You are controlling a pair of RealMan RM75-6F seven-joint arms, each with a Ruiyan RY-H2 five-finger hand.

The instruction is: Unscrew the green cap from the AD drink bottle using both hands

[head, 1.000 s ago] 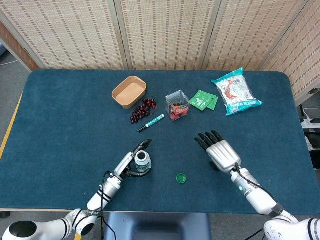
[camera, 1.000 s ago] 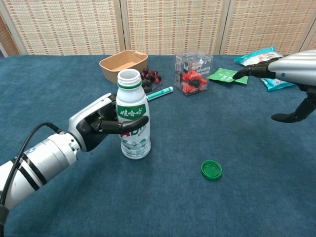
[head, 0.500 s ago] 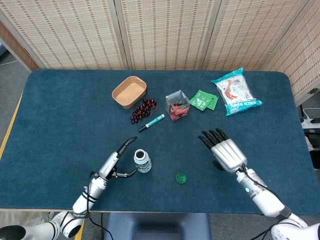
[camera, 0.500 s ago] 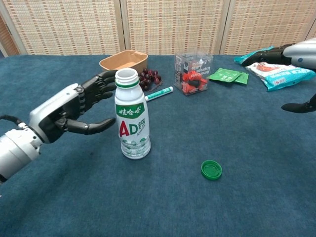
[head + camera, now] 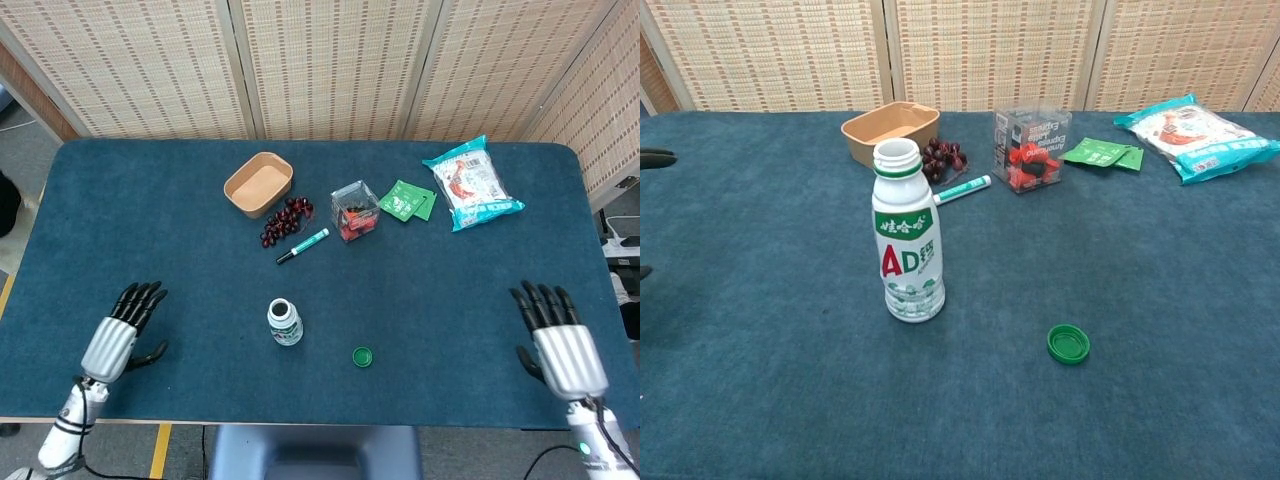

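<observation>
Two hands lie spread, holding nothing: left hand [image 5: 118, 338] near the table's [image 5: 120, 230] 8 o'clock edge, right hand [image 5: 562, 348] at 4. Tan bowl [image 5: 259, 184], bare inside, at 11. AD drink bottle [image 5: 907, 238], red "AD" label, upright, uncapped, center; green cap [image 5: 1068, 344] nearby at its 4 o'clock.

We see a dark blue cloth-covered table [image 5: 150, 220], woven folding screens [image 5: 330, 65] at twelve o'clock, and grey floor [image 5: 20, 170] at nine.
</observation>
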